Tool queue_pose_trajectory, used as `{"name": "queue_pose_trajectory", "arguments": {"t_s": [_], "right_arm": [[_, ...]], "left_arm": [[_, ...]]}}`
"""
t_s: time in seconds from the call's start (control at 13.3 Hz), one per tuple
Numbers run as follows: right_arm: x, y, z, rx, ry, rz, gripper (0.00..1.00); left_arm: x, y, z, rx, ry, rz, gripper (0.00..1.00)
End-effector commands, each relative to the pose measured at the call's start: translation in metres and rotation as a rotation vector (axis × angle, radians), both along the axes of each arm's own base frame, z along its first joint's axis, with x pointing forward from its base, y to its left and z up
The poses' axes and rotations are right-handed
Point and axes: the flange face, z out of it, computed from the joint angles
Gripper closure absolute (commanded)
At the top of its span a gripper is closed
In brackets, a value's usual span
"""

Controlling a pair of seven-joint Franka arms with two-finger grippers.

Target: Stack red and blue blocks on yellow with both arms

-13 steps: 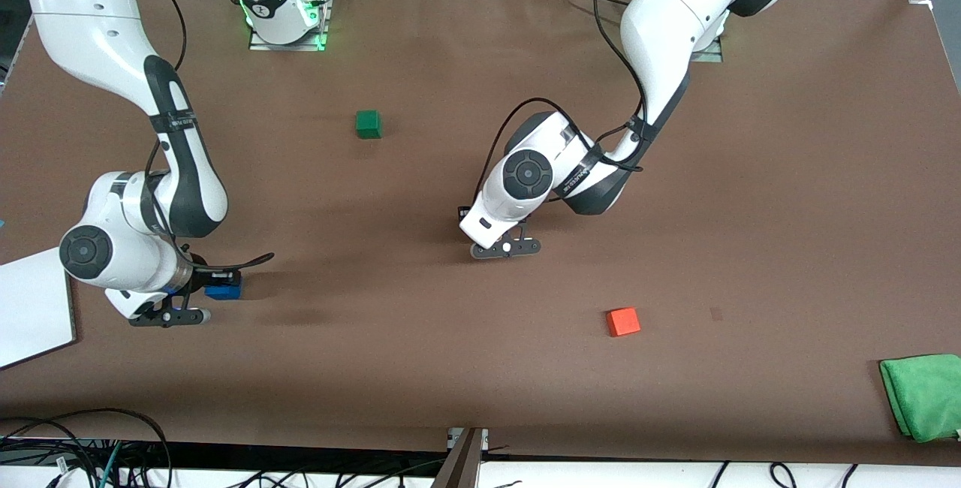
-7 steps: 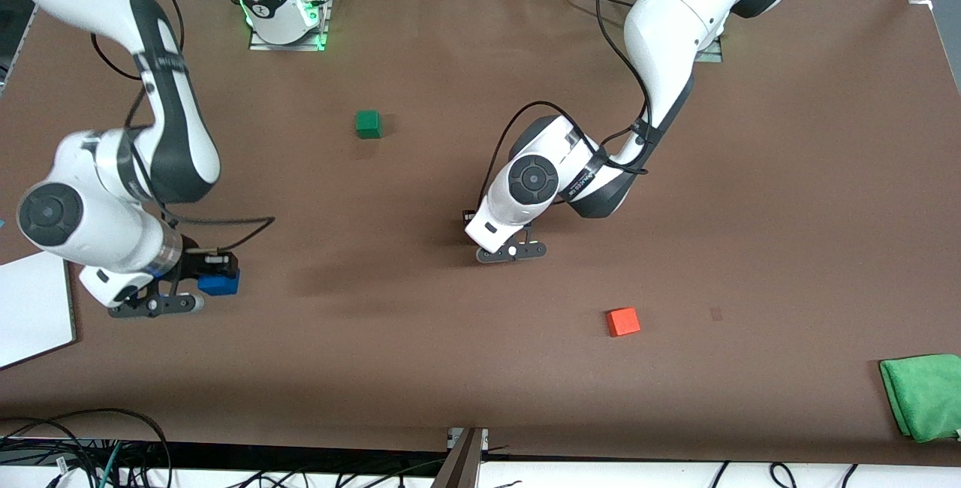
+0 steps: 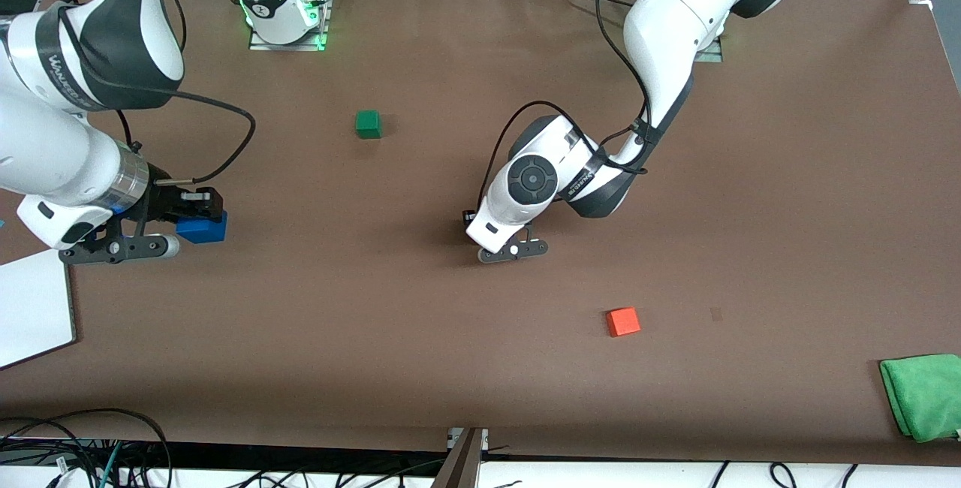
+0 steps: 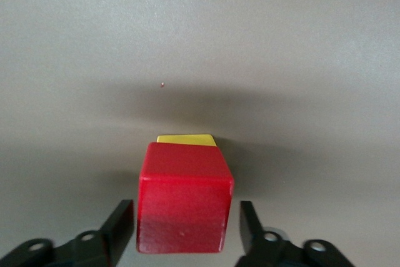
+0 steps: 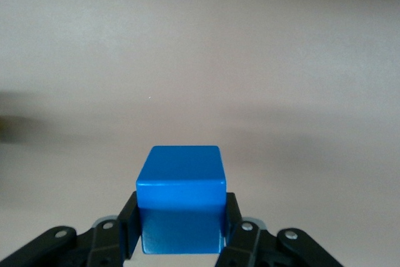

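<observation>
The red block [image 4: 184, 198] sits on top of the yellow cube [image 4: 185, 140], of which only a thin edge shows. My left gripper [image 4: 185, 209] stands open around the red block, with a gap between each finger and the block's sides. In the front view the left arm's hand [image 3: 510, 248] covers both of these cubes near the middle of the table. My right gripper [image 5: 181, 217] is shut on the blue block [image 5: 181, 179] and holds it in the air over the right arm's end of the table, where the blue block [image 3: 201, 230] also shows from the front.
A green cube [image 3: 368, 124] lies toward the robots' bases. An orange cube [image 3: 623, 321] lies nearer the front camera than the left hand. A green cloth [image 3: 923, 396] sits at the left arm's end, a white board [image 3: 30, 308] at the right arm's end.
The right arm has lifted the blue block off the table and risen well above it. The left gripper's fingers have parted from the red block; the left arm has barely moved.
</observation>
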Motion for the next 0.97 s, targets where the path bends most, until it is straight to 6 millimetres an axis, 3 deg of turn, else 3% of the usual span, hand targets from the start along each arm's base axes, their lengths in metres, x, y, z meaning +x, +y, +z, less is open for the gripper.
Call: {"name": "queue_pose_trajectory", "arguments": {"t_s": [0.0,0.15,0.38,0.75,0.9], "right_arm": [[0.002,0.001,0.002,0.003,0.019,-0.062,0.7],[0.001,0.006,0.002,0.045,0.028,-0.077,0.69],[-0.004,0.033,0.003,0.044,0.022,-0.11,0.7],[-0.008,0.124,-0.013,0.063,-0.057,-0.131,0.69],[-0.012,0.166,-0.028,0.075,-0.081,-0.162,0.69]], "left_arm": [[-0.004,-0.001,0.025,0.014,0.035,0.028,0.0],[-0.004,0.007,0.057,0.033,0.041,0.022,0.0],[0.006,0.063,0.133,0.098,0.073,0.047,0.0],[0.002,0.193,0.297,0.149,0.026,-0.032,0.0],[0.018,0.275,0.337,0.123,-0.024,0.035,0.0]]}}
